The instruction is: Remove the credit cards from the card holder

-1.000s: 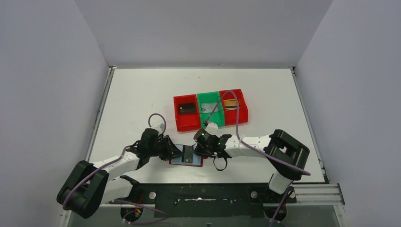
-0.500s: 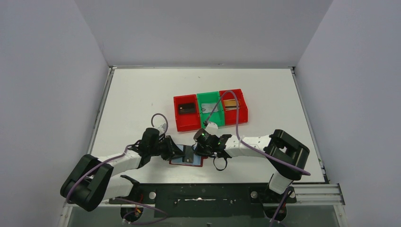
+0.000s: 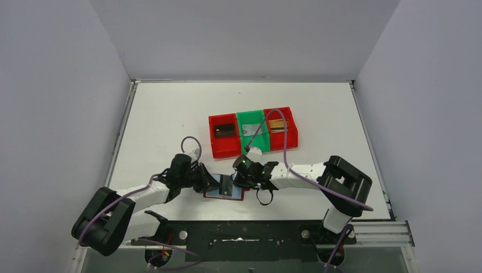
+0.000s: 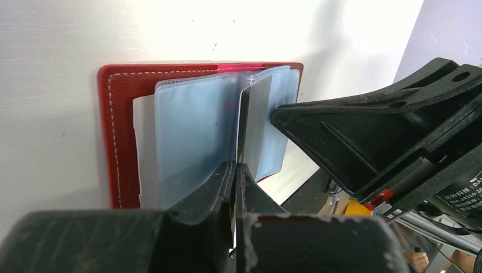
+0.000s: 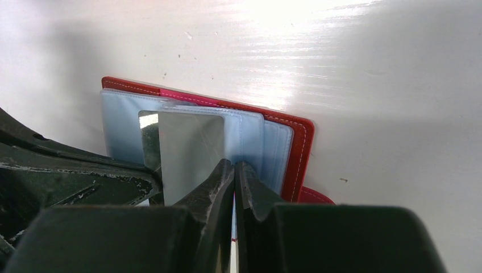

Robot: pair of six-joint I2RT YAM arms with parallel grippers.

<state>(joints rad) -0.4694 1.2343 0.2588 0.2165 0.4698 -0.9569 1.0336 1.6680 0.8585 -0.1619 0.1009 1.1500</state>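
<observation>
The card holder (image 3: 211, 193), a dark red wallet, lies open near the table's front edge with its pale blue sleeves (image 4: 193, 136) fanned up. A silvery-grey credit card (image 5: 187, 149) stands half out of a sleeve. My left gripper (image 4: 236, 166) is shut on that card's edge (image 4: 257, 116), coming in from the wallet's left (image 3: 219, 183). From the right, my right gripper (image 5: 234, 166) is shut on a thin blue sleeve of the card holder (image 5: 295, 153), close beside the card (image 3: 226, 186). The two grippers' fingertips nearly meet over the wallet.
Three small bins stand in a row behind the wallet: a red bin (image 3: 214, 143) holding a dark card (image 3: 224, 130), a green bin (image 3: 255, 143), and a red bin (image 3: 292, 131) holding a gold-yellow card (image 3: 277, 124). The right arm's purple cable (image 3: 267, 116) arcs over the bins.
My left gripper has closed onto the silvery-grey card's edge. Both arms and the wallet stay almost where they were.
</observation>
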